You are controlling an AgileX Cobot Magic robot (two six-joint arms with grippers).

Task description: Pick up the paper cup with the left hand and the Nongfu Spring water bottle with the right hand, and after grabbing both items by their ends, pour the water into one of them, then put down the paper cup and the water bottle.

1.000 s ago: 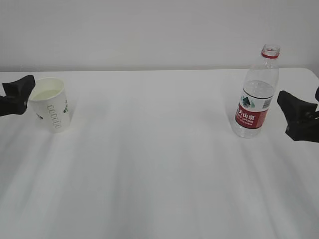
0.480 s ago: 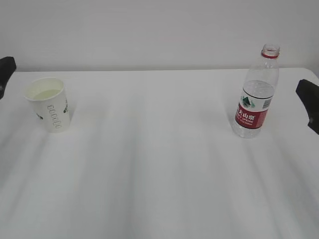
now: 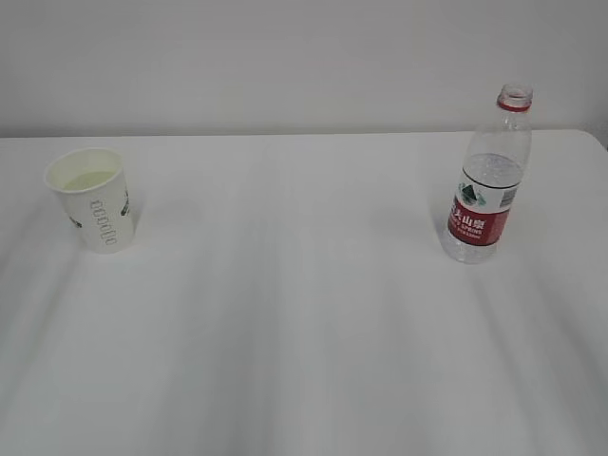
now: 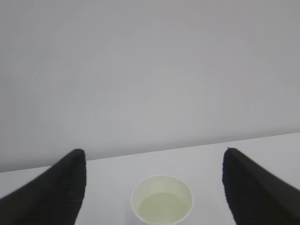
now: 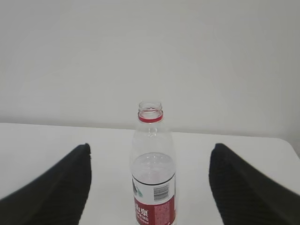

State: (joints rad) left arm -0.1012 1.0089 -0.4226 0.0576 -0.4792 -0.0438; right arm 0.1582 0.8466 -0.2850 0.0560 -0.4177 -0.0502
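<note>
The paper cup (image 3: 91, 199) is stood upright at the table (image 3: 304, 313) left, the Nongfu Spring water bottle (image 3: 490, 180) upright at the right, uncapped. The left hand (image 4: 154, 187) and right hand (image 5: 150, 187) are seen spread wide, nothing gripped, each framing its item from behind.

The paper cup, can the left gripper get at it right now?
Probably yes. The left gripper is wide open, the paper cup stands upright ahead, centred between its fingers, with nothing between them.
</note>
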